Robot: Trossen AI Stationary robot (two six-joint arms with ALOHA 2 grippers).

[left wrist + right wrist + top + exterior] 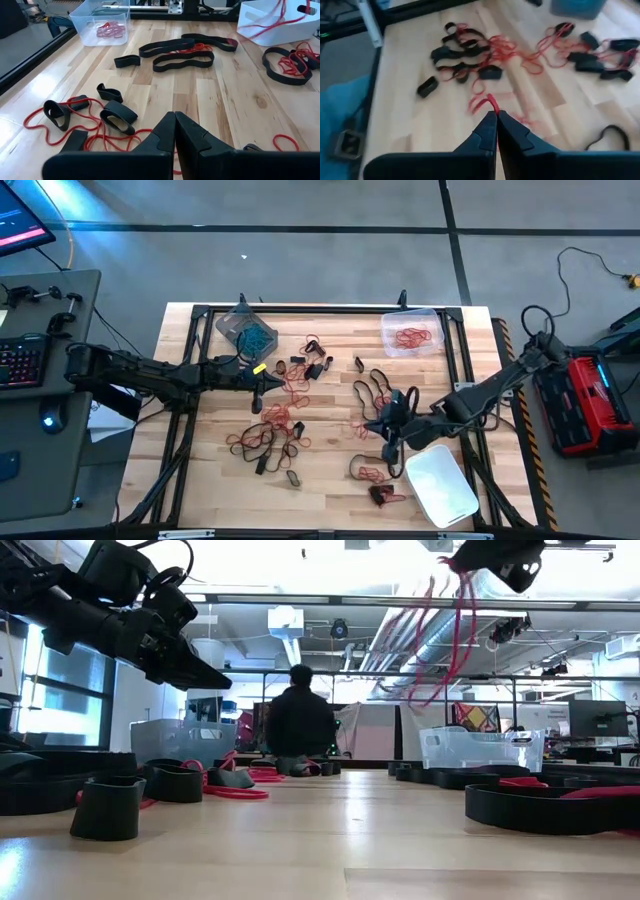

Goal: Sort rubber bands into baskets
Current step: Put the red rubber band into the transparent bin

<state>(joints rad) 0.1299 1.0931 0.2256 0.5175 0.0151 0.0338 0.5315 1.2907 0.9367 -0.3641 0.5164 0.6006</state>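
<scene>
Right claw clamped on red rubber bands, lifted above the worktop; left claw closed, empty, above scattered bands.

Red and black rubber bands scatter over the pale striped-wood desk. Teal bands fill the grey-tinted basket; red ones the clear basket; the third basket is whitish.

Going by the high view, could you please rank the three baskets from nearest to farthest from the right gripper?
Measured from the right gripper, shut on red rubber bands:
1. The whitish basket, at the table's near right.
2. The clear basket, at the far right corner, holding red bands.
3. The grey-tinted basket, far left, holding teal bands.
</scene>
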